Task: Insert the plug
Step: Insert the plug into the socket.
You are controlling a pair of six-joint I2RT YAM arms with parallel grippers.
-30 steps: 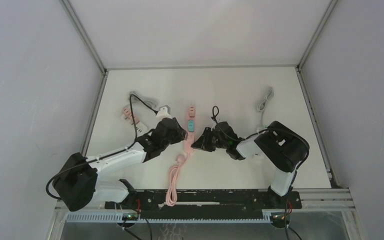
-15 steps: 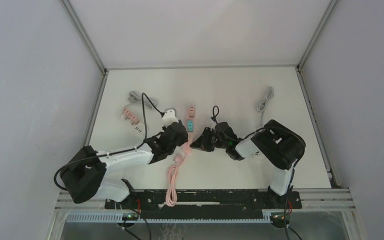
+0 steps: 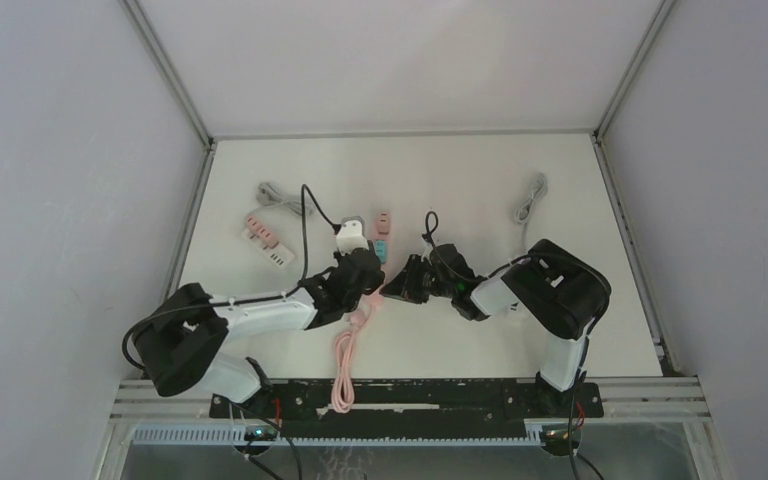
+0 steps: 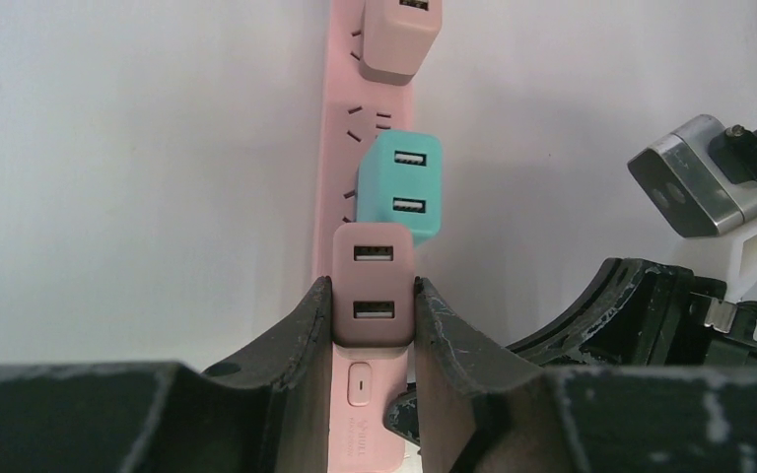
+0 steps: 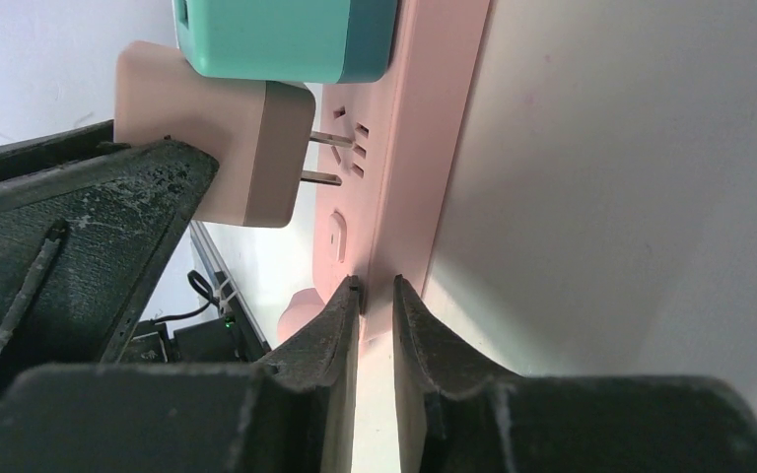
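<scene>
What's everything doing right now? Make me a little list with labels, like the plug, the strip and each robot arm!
plug: pink plug, its prongs partly showing, tips at the slots, not fully in
left gripper: jaws shut on the pink plug
right gripper: jaws shut on the edge of the pink power strip
already on the strip: teal charger and another pink charger
job: not finished yet
</scene>
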